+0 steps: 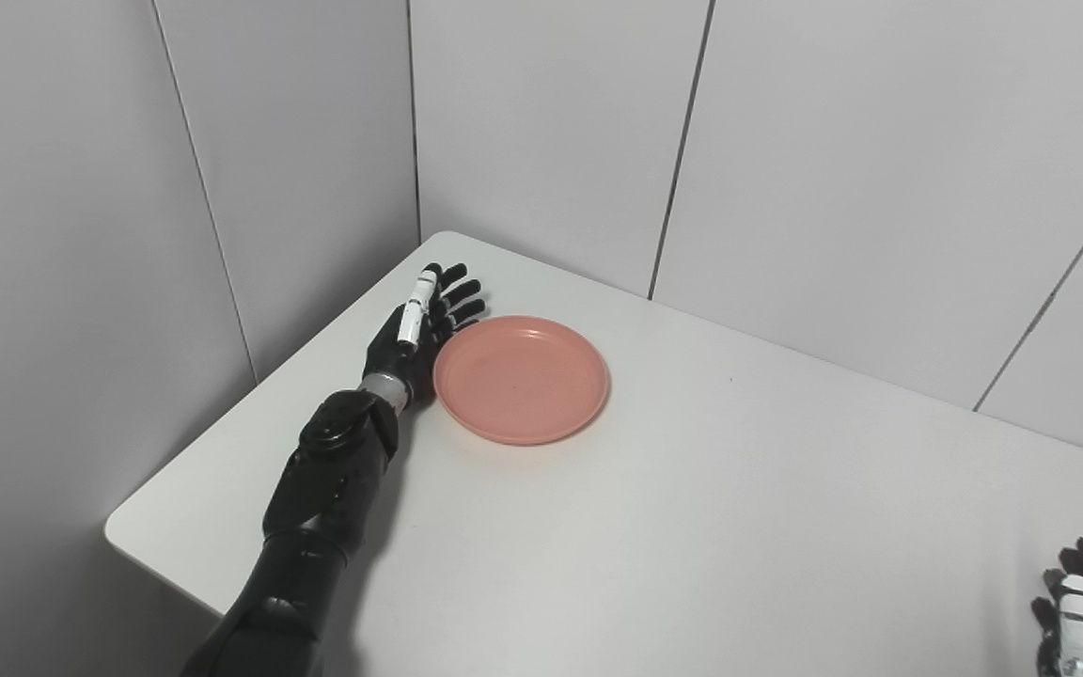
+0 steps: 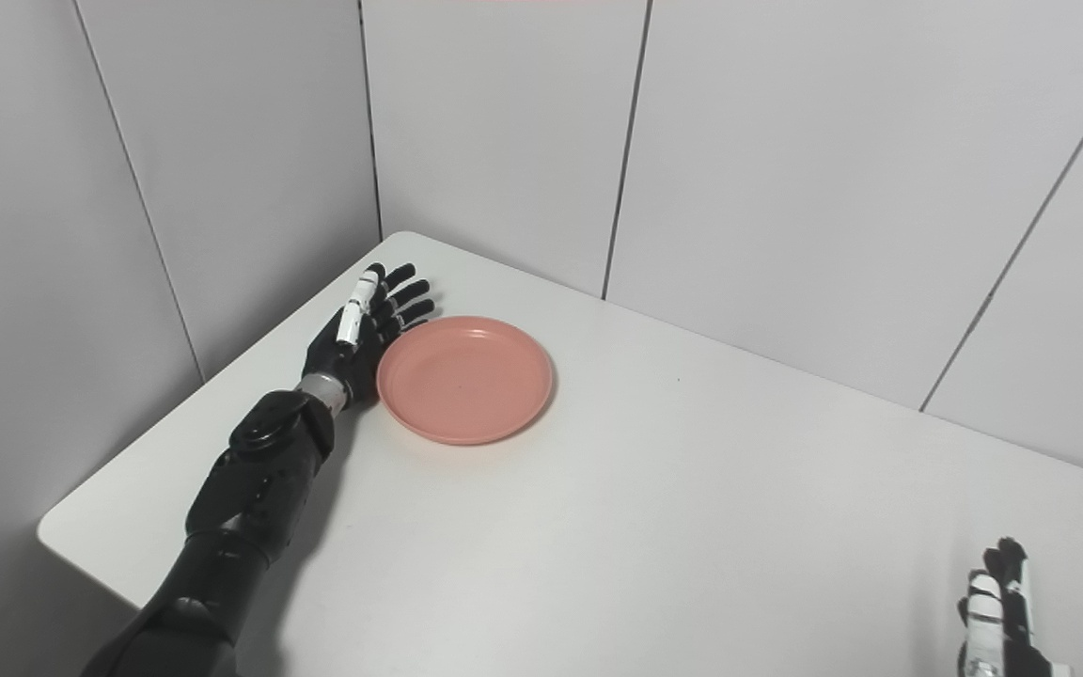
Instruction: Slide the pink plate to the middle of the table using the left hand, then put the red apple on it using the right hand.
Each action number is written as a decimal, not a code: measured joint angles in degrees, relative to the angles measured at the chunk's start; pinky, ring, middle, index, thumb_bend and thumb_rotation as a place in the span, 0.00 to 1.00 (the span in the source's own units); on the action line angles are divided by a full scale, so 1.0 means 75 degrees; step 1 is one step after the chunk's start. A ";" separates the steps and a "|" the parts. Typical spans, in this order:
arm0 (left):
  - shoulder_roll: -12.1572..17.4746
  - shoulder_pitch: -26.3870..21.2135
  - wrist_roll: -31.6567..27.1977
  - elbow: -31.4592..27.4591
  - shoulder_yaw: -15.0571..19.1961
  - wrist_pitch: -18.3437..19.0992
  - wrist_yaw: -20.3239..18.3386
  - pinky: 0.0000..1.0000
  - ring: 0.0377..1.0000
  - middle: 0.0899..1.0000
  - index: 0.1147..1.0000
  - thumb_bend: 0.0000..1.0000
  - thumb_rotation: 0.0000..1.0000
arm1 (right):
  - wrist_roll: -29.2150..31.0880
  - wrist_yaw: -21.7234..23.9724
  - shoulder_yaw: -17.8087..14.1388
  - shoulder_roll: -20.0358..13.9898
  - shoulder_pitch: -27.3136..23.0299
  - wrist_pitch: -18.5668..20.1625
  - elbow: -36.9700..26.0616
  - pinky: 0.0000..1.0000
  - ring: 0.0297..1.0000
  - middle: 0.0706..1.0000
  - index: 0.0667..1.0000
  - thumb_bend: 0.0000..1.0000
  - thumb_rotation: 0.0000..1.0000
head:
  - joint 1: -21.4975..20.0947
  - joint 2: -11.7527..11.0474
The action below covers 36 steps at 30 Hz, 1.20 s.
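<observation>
Pink plate [image 1: 521, 378] sits empty on our white surface [image 1: 692, 527], toward the far left corner by the grey wall panels [image 1: 551, 132]. Our left hand [image 1: 416, 329] rests flat beside it, fingers spread and holding nothing, its edge against the plate's left rim. Our right hand [image 1: 1079, 606] shows only partly at the lower right corner, fingers extended upward, empty, well apart from the plate.

A white bench [image 1: 692, 527] with rounded corners is set into a corner formed by pale grey wall panels [image 1: 541, 132]. The panels are divided by thin dark seams. Even, soft light is cast over the matte surfaces, and only faint shadows are seen.
</observation>
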 measured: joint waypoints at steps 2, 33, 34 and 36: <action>-0.0030 -0.0001 -0.0001 -0.0007 -0.0018 -0.0006 -0.0004 0.89 0.87 0.87 0.85 0.30 1.00 | -0.0010 0.0000 0.0001 -0.0002 0.0000 0.0000 0.0000 1.00 1.00 1.00 1.00 0.00 1.00 | 0.0012 0.0023; -0.0552 -0.0061 -0.0007 -0.0012 -0.0276 -0.0183 -0.0387 0.90 0.88 0.87 0.85 0.33 1.00 | -0.0051 -0.0006 0.0005 -0.0002 0.0006 0.0000 0.0003 1.00 1.00 1.00 1.00 0.00 1.00 | -0.0164 0.0223; -0.0552 -0.0061 -0.0007 -0.0012 -0.0302 -0.0184 -0.0399 0.90 0.88 0.87 0.85 0.33 1.00 | -0.0064 -0.0007 0.0006 -0.0002 0.0006 0.0000 0.0003 1.00 1.00 1.00 0.99 0.00 1.00 | -0.0199 0.0234; -0.0561 -0.0060 -0.0007 -0.0011 -0.0340 -0.0197 -0.0429 0.90 0.88 0.87 0.85 0.33 1.00 | -0.0085 -0.0008 0.0005 -0.0002 0.0006 -0.0001 0.0004 1.00 1.00 1.00 0.99 0.00 1.00 | -0.0211 0.0258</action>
